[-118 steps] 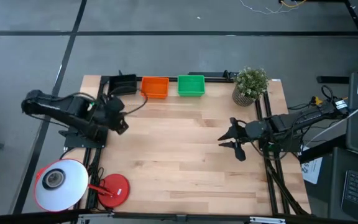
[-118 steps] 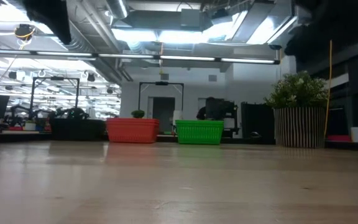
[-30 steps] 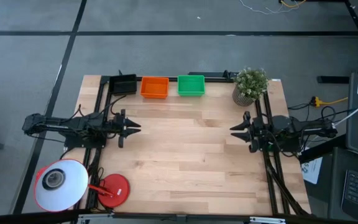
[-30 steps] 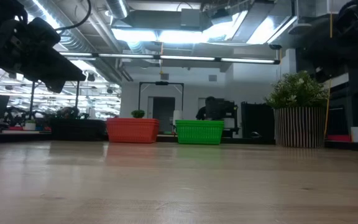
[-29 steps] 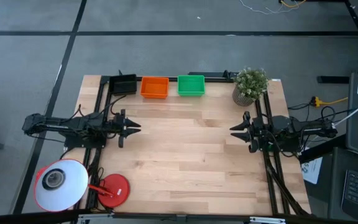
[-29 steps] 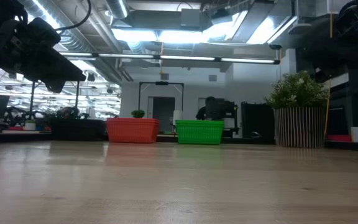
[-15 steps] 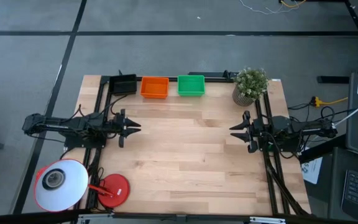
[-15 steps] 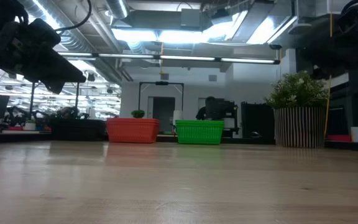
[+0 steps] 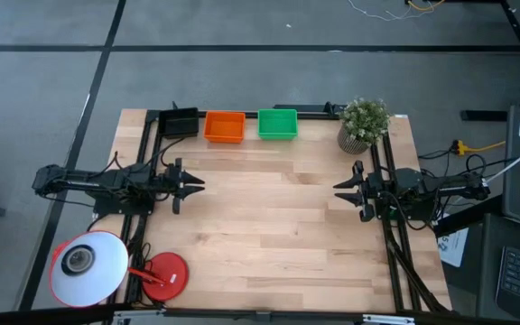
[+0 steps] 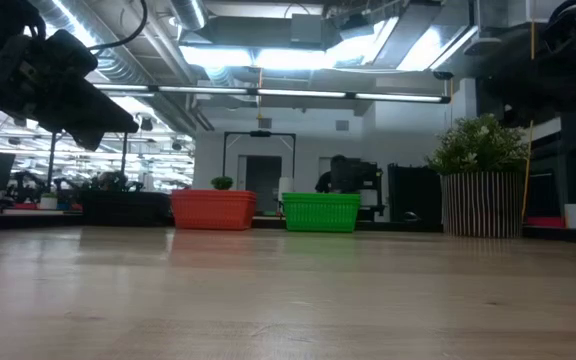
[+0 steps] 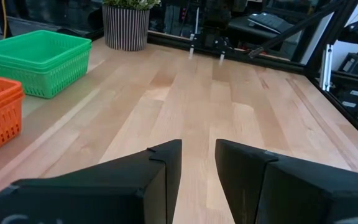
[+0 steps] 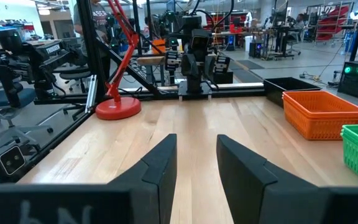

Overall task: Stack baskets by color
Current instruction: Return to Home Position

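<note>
Three baskets stand in a row along the table's far edge, resting on their bottoms: black (image 9: 179, 122), orange (image 9: 225, 126) and green (image 9: 278, 124). The green basket (image 11: 33, 53) and the orange basket (image 12: 322, 112) show layered rims, like nested stacks. My left gripper (image 9: 194, 183) hovers at the table's left edge, pointing level toward the middle. It is open, with a narrow gap (image 11: 197, 174) and nothing in it. My right gripper (image 9: 339, 188) hovers at the right edge, facing it. It is open too (image 12: 196, 168) and holds nothing. Both are well short of the baskets.
A potted plant (image 9: 364, 122) stands at the far right corner, beside the green basket. A red-based lamp (image 9: 165, 273) with a white disc (image 9: 88, 266) sits at the near left corner. Black frame rails (image 9: 391, 244) run along the left, right and far edges. Bare wood lies between the two grippers.
</note>
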